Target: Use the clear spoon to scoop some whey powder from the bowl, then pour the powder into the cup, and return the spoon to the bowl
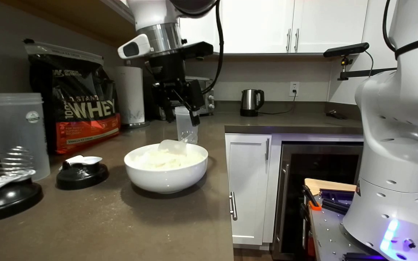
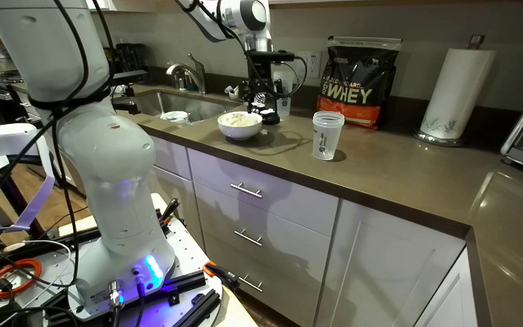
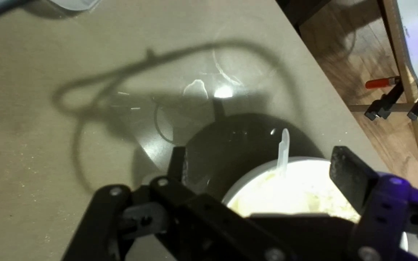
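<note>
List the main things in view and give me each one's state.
pincer, open, holding nothing
bowl, upright on the counter
powder, heaped in the bowl
spoon, in the bowl, handle raised
cup, upright, uncovered, contents unclear
tumbler, upright, uncovered
black lids, off, on the counter
bag, standing up, seal unclear
paper roll, upright
kettle, upright; whether on, unclear
drawers, shut
wall cupboard, shut
base light, glowing blue
</note>
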Available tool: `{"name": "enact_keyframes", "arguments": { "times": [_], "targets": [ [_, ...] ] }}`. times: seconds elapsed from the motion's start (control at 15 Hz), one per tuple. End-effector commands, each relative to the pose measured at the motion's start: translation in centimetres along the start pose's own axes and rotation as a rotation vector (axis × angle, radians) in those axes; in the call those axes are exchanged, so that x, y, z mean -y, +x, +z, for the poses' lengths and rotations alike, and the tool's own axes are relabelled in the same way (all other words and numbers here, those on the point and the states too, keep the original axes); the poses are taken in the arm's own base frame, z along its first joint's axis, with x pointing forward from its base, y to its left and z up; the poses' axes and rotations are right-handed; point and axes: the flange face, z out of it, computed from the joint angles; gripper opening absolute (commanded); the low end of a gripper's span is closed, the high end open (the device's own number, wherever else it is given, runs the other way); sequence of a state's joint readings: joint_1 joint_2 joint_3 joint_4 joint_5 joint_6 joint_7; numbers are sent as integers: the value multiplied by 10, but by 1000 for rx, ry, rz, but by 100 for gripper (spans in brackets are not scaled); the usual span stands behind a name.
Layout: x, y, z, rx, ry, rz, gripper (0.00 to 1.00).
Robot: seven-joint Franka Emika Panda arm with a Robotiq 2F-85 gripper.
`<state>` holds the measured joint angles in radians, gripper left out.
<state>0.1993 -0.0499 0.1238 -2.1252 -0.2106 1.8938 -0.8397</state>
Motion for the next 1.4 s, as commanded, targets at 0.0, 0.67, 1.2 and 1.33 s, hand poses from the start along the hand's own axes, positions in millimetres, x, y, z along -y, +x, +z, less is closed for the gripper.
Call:
{"name": "enact_keyframes", "arguments": {
  "times": [0.0,0.67,1.2,1.33],
  "targets": [
    [0,5,9,-12,16,-23,93],
    [-1,12,23,8,38,-18,81],
    [-1,18,29,11,52,-28,61],
    [-2,19,29,10,53,-28,59]
  ]
}}
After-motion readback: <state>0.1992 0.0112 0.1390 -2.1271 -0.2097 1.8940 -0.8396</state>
